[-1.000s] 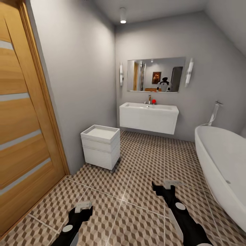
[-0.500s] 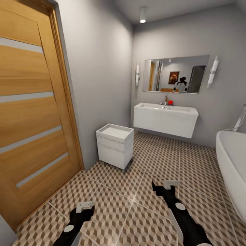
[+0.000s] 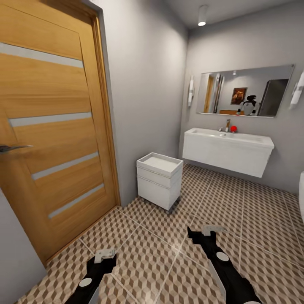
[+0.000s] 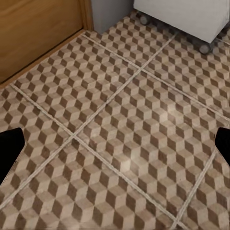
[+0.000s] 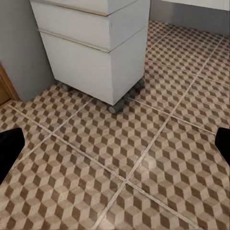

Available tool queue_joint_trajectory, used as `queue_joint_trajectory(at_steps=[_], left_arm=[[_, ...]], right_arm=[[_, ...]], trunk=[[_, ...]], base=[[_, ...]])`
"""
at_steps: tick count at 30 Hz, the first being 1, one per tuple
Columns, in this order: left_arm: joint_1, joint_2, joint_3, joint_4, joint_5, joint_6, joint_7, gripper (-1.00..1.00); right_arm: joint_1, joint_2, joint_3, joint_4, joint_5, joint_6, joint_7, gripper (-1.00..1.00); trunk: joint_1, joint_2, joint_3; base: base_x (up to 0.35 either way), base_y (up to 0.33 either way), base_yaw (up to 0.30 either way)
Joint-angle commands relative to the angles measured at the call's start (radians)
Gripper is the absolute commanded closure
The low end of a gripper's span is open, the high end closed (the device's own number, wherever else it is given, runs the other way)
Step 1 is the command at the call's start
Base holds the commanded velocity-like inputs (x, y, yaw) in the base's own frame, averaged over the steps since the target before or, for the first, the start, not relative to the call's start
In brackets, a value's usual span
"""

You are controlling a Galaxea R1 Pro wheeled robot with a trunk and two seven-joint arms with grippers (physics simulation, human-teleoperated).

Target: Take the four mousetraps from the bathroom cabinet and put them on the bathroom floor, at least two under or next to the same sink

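Note:
The mousetraps and the cabinet are out of view. The bathroom floor [image 3: 160,236], tiled in a brown and beige cube pattern, spreads ahead of me. The white sink [image 3: 230,137] hangs on the far wall at the right, with a chrome faucet and a small red object on it. My left gripper [image 3: 104,254] hovers low over the tiles at the lower left, open and empty; the left wrist view has its fingertips [image 4: 9,148] wide apart over bare tiles. My right gripper [image 3: 210,231] is also open and empty, with the floor [image 5: 143,158] between its fingertips [image 5: 9,143].
A small white drawer unit on casters [image 3: 159,179] stands against the left wall, close to the right gripper [image 5: 116,143]. A tall wooden door [image 3: 55,126] with a metal handle is at the left. A mirror [image 3: 245,90] hangs above the sink. A sliver of bathtub [image 3: 301,185] shows at the right edge.
The whole view has swung left: the door now takes up far more of the picture and the bathtub has slid almost out at the right. Both arms keep their pose.

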Motion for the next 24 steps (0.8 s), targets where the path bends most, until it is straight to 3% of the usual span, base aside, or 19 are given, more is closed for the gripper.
queue_joint_trajectory(at_steps=[1, 24], left_arm=[[-0.001, -0.001, 0.001, 0.001, 0.002, -0.003, 0.002, -1.0], [-0.001, -0.001, 0.001, 0.001, 0.002, -0.003, 0.002, -1.0]], right_arm=[[0.0, 0.001, -0.004, 0.0, 0.001, -0.003, 0.004, -1.0], [0.0, 0.001, -0.004, 0.001, 0.001, -0.003, 0.004, -1.0]], trunk=[[0.0, -0.001, -0.001], [0.0, -0.001, 0.016]], base=[[0.0, 0.0, 0.288], [0.0, 0.0, 0.265]])
